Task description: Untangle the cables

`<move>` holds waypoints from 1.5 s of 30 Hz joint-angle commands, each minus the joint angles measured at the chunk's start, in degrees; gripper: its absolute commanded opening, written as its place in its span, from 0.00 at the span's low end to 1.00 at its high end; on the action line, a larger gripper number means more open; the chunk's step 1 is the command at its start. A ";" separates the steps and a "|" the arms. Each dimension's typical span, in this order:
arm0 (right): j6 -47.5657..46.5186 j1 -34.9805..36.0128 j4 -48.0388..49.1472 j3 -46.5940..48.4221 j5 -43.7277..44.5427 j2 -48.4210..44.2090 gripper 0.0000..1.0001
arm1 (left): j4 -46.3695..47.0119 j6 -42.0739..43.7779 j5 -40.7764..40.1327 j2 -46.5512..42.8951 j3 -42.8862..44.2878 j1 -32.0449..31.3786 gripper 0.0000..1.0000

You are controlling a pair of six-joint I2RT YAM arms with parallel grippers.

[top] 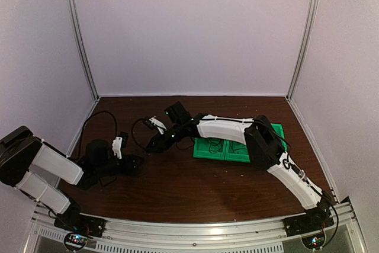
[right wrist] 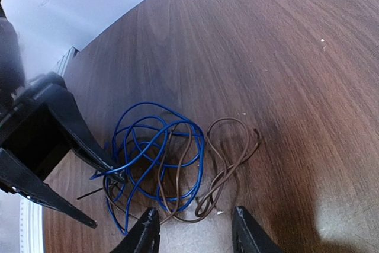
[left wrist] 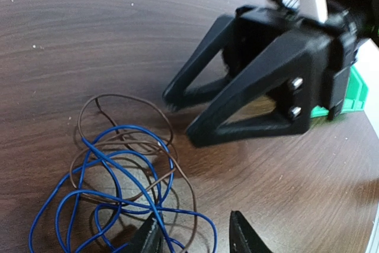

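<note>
Showing two cables (right wrist: 157, 164) lying tangled on the table (right wrist: 296, 57), left of centre: one blue cable (right wrist: 155, 140), one brown cable (right wrist: 228, 119). Flanking the tangle, two tools, left tool (left wrist: 192, 238) and right tool (right wrist: 192, 229), each hovering with fingers standing apart.

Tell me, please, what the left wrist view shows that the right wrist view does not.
Only the left wrist view: the right gripper from outside, open, and a corner of the green tray. Only the right wrist view: the left gripper from outside, open, beside the wires. Both: the tangle of blue and brown wires on the dark wooden table.
</note>
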 commanded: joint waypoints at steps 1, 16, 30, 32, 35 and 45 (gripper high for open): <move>2.47 1.38 3.02 2.12 -0.15 1.45 0.41 | -1.02 0.63 -0.41 -3.66 -0.94 0.14 0.38; -4.10 1.96 -1.86 0.98 3.52 -5.28 0.00 | -4.77 0.70 -4.53 -10.21 -2.72 0.15 0.46; -6.82 2.55 -1.84 -12.50 -1.68 -25.25 0.00 | -1.48 1.33 -10.29 -14.34 0.21 0.14 0.58; -7.46 2.83 -2.34 -13.64 -1.89 -26.78 0.00 | -0.15 1.20 -9.62 -12.07 1.55 0.14 0.58; -7.92 3.10 -3.39 -13.83 -3.72 -28.86 0.00 | 2.03 0.29 -8.56 -6.95 3.37 0.14 0.58; -18.60 2.74 -13.00 -4.78 -7.31 -39.29 0.00 | 4.87 -1.07 -10.67 11.39 8.28 0.14 0.49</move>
